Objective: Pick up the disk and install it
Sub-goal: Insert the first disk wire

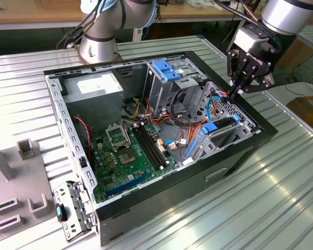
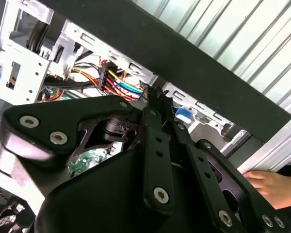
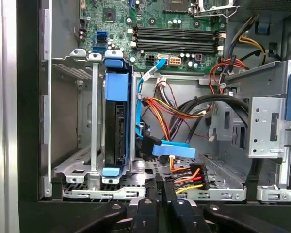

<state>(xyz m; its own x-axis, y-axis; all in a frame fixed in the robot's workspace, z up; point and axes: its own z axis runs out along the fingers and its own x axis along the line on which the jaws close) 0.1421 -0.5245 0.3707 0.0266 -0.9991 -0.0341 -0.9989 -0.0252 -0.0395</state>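
My gripper (image 1: 239,91) hangs with its fingers pinched narrow, seemingly on something thin, at the right edge of the open computer case (image 1: 57,78) in the exterior view. The disk (image 3: 117,131) (blue rails showing) stands on edge in the drive cage (image 3: 82,167), beside the orange cables (image 3: 160,111).

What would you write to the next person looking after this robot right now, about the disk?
Gripper: nearly shut, seemingly on something thin, beside the drive cage at the case's edge on the exterior view's right.
Disk: standing on edge in a cage slot, with its blue rails on, in the first wrist view.
Done: the disk is in the slot and the gripper has let go of it.
Left: I cannot tell if it is pushed fully home or cabled.
Note: a person's hand is beside the case in the second wrist view.
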